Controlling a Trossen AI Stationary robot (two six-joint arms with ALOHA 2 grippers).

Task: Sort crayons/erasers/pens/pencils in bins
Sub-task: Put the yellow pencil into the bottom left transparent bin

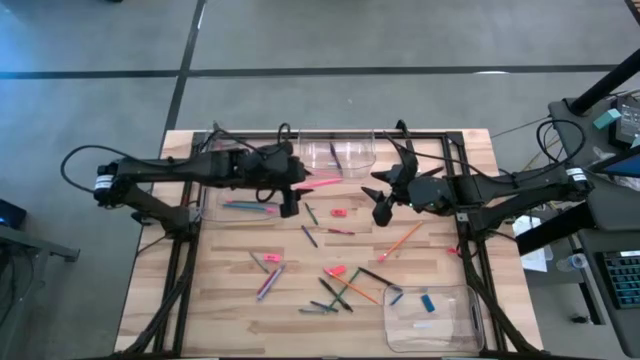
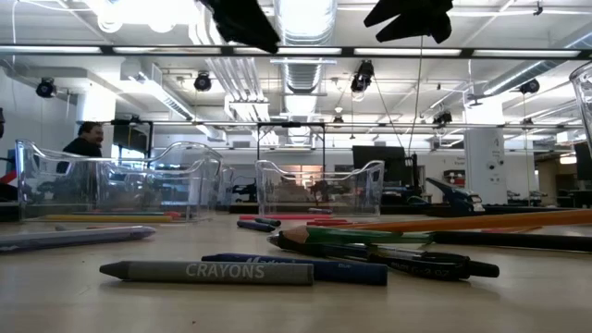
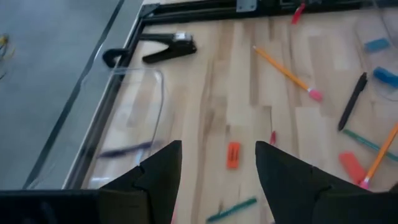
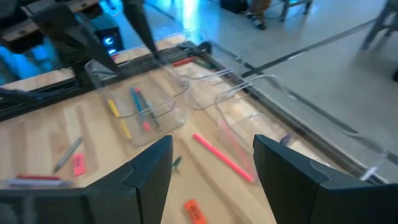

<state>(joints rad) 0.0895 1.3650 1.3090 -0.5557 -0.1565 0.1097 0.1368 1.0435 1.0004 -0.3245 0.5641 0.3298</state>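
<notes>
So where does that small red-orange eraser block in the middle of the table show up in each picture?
High view: small red-orange eraser block, table centre, between the arms.
Low view: cannot pick it out.
Left wrist view: eraser, lower middle.
Right wrist view: eraser, bottom edge.
Shared landmark: short green stick beside it.

a pale wooden bench (image 1: pixel 240 300) stands on a grey concrete floor (image 1: pixel 90 90) crossed by dark seams. beyond it the room is an open hall with white ceiling ducts (image 2: pixel 305 18), hanging spot lamps (image 2: pixel 363 76) and a white pillar (image 2: pixel 484 165). a person (image 2: pixel 85 141) sits far off at the left.
</notes>
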